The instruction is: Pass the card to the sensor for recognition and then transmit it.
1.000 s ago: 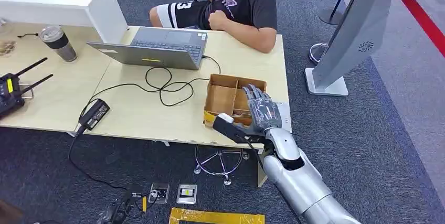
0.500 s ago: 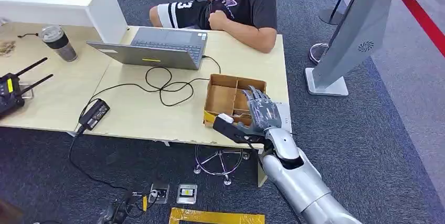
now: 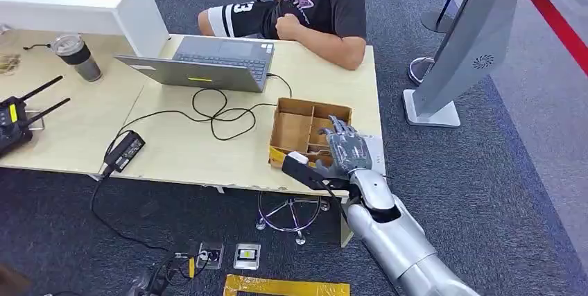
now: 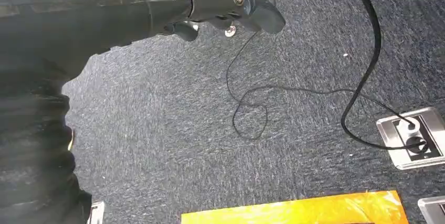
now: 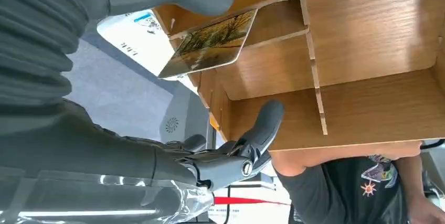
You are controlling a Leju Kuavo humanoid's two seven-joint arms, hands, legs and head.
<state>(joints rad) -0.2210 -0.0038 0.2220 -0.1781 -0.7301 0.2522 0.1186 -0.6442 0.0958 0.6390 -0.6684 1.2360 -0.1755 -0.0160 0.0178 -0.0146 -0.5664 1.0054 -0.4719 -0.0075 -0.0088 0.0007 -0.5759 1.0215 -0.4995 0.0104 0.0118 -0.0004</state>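
Card (image 5: pixel 210 43) with a landscape print stands tilted in the wooden divided box (image 3: pixel 299 129), directly under the thumb of your right robot hand (image 3: pixel 344 147). You can see the thumb above it and the fingers spread into the compartments; whether they touch the card cannot be told. Your left robot hand (image 4: pixel 231 6) hangs over carpet with its fingers open, holding nothing. The box sits on the desk (image 3: pixel 208 150).
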